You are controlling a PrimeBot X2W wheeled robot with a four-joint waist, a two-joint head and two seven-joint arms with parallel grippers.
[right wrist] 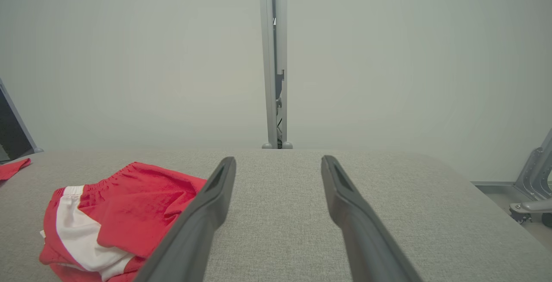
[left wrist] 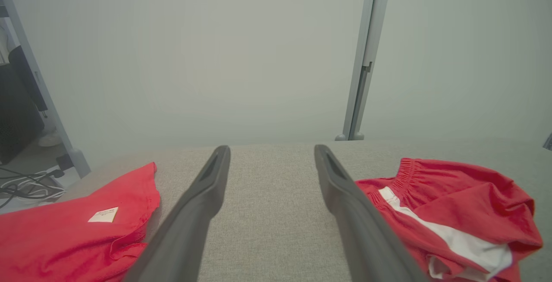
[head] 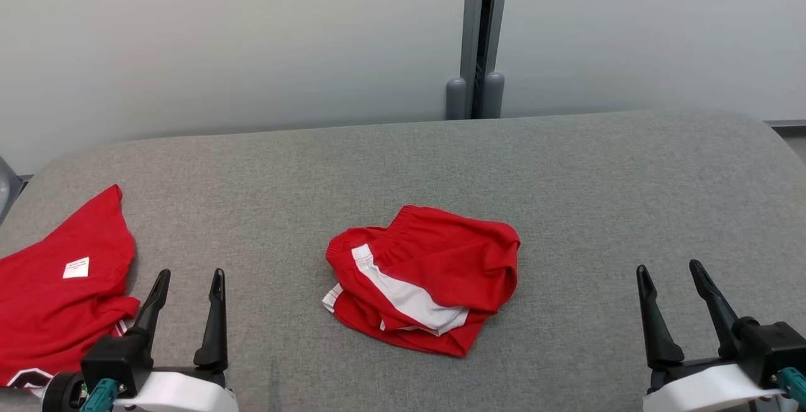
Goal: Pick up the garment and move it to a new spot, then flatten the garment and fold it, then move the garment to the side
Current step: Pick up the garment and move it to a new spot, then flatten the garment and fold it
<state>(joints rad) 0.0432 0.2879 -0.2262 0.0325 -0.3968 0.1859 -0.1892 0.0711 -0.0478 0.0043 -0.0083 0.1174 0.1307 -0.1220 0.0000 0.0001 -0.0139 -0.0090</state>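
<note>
Left tool (head: pixel 192 272) gapes beside a red cloth (head: pixel 56 298) cropped by frame.

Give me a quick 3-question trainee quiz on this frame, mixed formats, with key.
1. True or false: the left gripper is shut on the red shorts.
2. What lies on the grey table nearest the left gripper? A) a red shirt with a white label B) a blue towel C) a cardboard box
3. Fill in: the right gripper has its fingers ___ (open or shut).
Key: 1 false, it is open and apart from the shorts; 2 A; 3 open.
</note>
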